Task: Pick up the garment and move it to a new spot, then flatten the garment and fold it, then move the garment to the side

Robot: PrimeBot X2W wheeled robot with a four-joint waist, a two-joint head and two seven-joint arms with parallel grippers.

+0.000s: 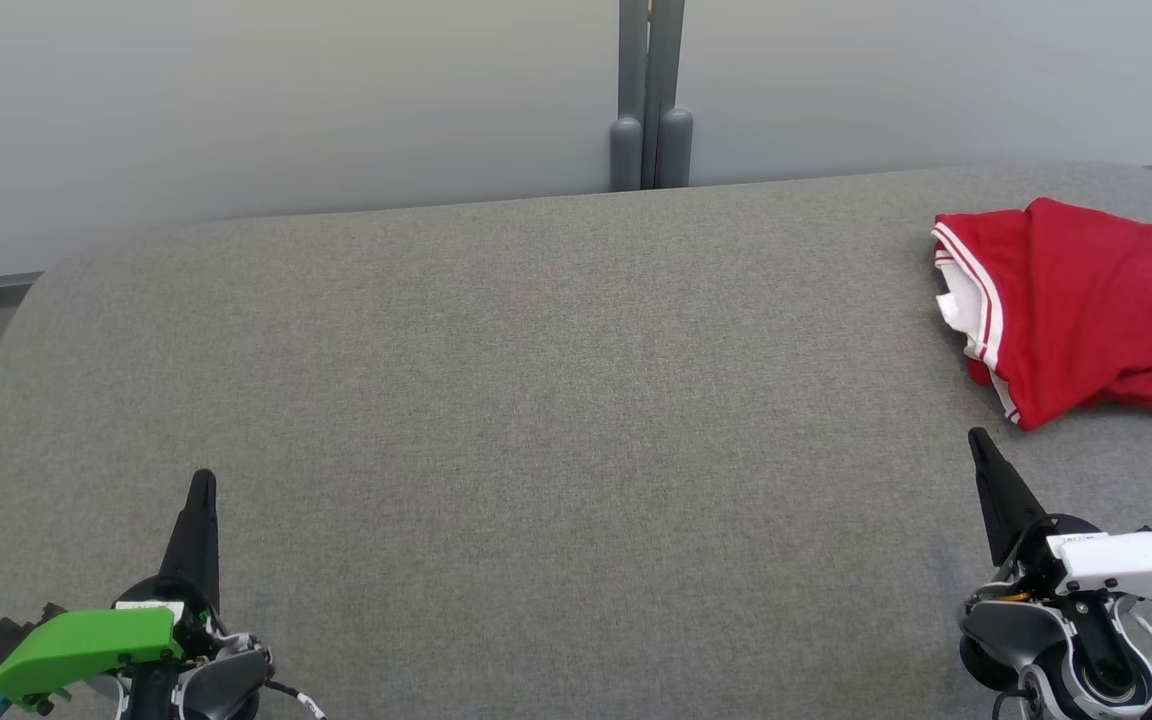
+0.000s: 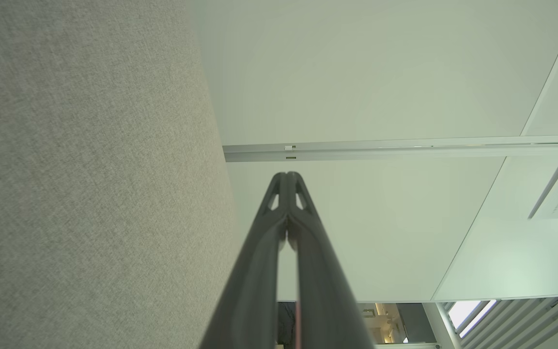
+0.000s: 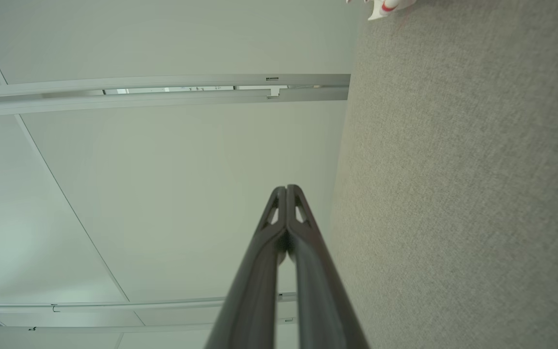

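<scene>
Two hands, mine, sit low over a grey cloth-covered desk (image 1: 536,400). The left hand (image 1: 202,482) and right hand (image 1: 977,436) each have their fingers pressed together, holding nothing. The red garment (image 1: 1086,310), trimmed with white stripes, lies bunched at the desk's far right, near my right hand but apart from it. It looks soft, light and limp. I judge the striped hem the best place to pinch. No brand shows, and the label (image 1: 1081,540) on my right hand is too small to read.

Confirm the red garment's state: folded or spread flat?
Folded, loosely. The red garment lies as a compact layered bundle at the far right of the gray surface, with its striped hem doubled over and its near edge rumpled.
</scene>
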